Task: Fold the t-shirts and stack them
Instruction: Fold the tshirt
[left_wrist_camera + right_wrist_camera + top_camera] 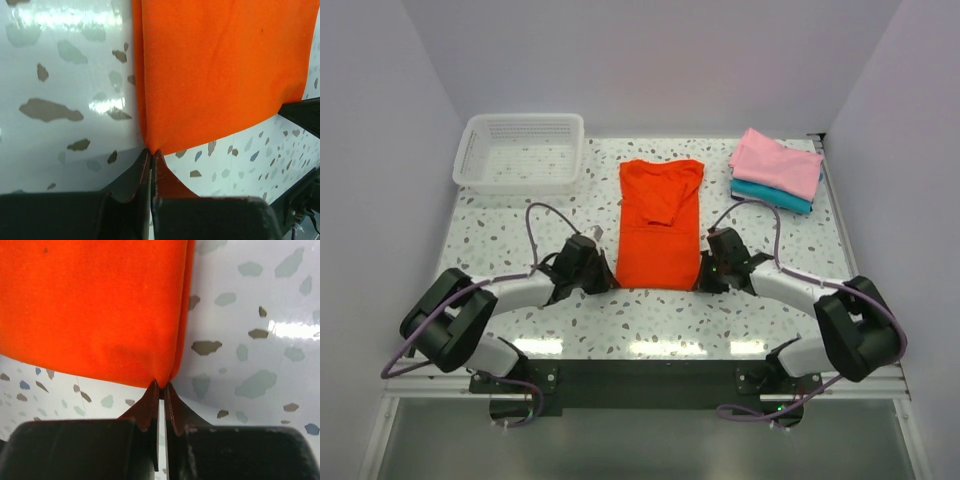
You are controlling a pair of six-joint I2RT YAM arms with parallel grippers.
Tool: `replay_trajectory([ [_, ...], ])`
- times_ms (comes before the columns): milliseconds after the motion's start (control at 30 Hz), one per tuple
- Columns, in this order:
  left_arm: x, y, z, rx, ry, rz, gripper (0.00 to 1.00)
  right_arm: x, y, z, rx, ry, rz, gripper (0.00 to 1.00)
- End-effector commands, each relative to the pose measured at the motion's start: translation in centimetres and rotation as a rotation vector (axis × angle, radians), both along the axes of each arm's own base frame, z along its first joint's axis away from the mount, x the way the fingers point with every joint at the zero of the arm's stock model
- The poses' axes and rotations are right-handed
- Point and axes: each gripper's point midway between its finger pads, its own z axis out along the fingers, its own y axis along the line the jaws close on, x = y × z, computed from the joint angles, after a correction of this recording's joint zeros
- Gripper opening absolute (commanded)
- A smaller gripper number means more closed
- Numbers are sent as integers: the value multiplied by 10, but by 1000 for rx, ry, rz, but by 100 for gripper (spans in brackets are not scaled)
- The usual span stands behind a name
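Speckled white desk (650,320) carries the orange-red t-shirt (660,225), folded into a long strip lying between and ahead of both tools. At its near left corner the left tool (151,155) is clamped on the cloth, fingers pressed together. The right tool (161,387) pinches the near right corner likewise. Well beyond the right tool, the pink t-shirt (778,163) rests folded on the teal t-shirt (770,196). Beyond the left tool sits a white basket (520,182).
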Motion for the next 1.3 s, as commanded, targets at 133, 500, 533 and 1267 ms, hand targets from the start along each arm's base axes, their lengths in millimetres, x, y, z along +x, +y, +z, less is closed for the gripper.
replay_trajectory([
  [133, -44, 12, 0, 37, -11, 53, 0, -72, -5, 1, 49, 101, 122, 0],
  [500, -145, 25, -12, 43, 147, 94, 0, -159, -15, 19, 198, 214, 112, 0],
  [533, -150, 25, -13, 25, 151, 89, 0, -164, -16, 20, 202, 220, 118, 0],
  [1267, -117, -5, 91, 98, -143, 113, 0, -118, -43, 101, 5, -24, 76, 0],
])
